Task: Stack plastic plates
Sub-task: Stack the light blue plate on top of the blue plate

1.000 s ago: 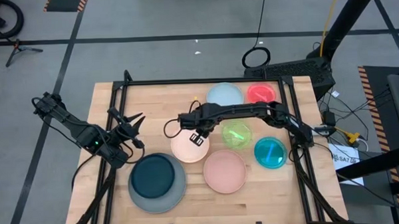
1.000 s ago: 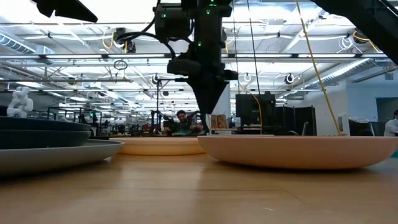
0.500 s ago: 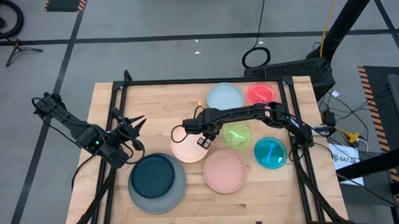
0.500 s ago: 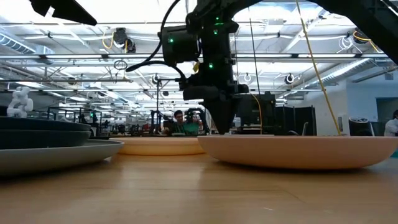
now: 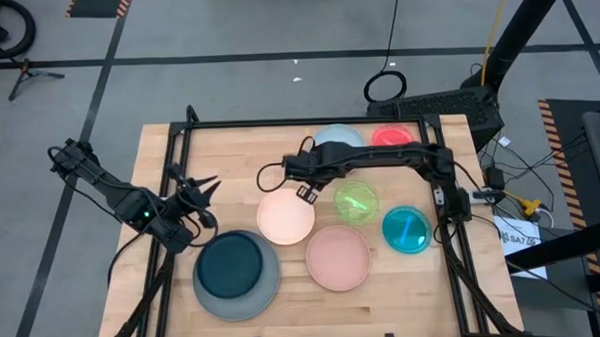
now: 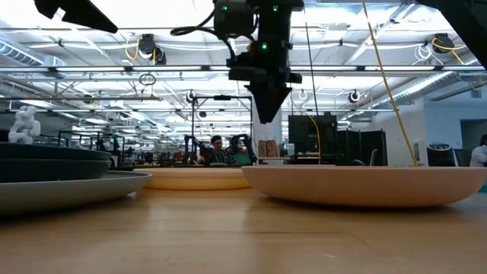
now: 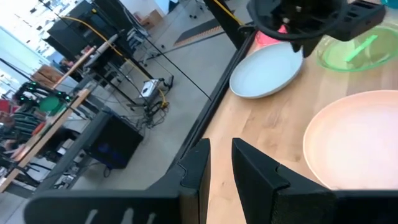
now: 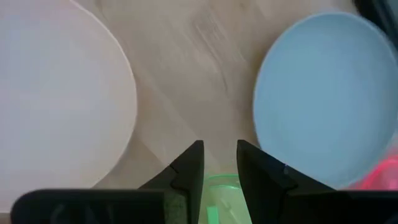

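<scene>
Several round plates [image 5: 337, 255] in grey, teal, cream, pink lie flat; right gripper [image 8: 219, 163] slightly parted, empty.

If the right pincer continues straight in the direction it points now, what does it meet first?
Probably bare table: the right pincer aims into the gap between the cream plate and the light blue plate. Depth is unclear.

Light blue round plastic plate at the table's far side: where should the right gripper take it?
Probably the rim of the light blue round plastic plate, from above: it lies flat, so only its raised edge offers a pinch. The near-left rim sits closest to the right gripper, clear of the red plate.
</scene>
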Controlling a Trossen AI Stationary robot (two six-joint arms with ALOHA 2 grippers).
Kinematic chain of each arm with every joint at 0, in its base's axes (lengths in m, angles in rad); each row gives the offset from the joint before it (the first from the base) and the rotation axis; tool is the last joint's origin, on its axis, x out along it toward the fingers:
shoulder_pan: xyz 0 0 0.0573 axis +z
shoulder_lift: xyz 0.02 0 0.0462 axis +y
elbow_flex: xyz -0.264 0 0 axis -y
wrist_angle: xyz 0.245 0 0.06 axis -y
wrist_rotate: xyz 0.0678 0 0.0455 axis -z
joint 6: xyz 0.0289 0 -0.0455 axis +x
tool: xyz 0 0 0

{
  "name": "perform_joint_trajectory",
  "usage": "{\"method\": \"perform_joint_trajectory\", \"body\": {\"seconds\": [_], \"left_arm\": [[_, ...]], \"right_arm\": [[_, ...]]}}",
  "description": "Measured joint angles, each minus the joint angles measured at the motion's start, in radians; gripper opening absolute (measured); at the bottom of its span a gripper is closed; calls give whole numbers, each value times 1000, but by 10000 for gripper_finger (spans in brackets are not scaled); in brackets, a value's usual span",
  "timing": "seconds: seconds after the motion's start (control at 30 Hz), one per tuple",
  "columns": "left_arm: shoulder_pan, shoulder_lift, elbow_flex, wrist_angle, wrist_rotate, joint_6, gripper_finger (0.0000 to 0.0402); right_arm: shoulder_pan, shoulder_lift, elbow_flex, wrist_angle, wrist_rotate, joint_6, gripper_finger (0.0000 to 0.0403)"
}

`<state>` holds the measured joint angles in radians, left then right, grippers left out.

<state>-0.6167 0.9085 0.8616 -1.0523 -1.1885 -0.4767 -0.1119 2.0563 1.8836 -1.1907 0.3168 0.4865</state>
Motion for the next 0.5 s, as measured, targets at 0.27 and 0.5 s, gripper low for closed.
{"method": "perform_joint_trajectory", "body": {"seconds": [0.27, 0.5], "left_arm": [[0, 0, 0, 0, 29, -1, 74], [0, 0, 0, 1, 29, 5, 74]], "right_arm": [[-60, -152, -327, 216, -6, -64, 91], [-111, -265, -576, 505, -35, -329, 91]]}}
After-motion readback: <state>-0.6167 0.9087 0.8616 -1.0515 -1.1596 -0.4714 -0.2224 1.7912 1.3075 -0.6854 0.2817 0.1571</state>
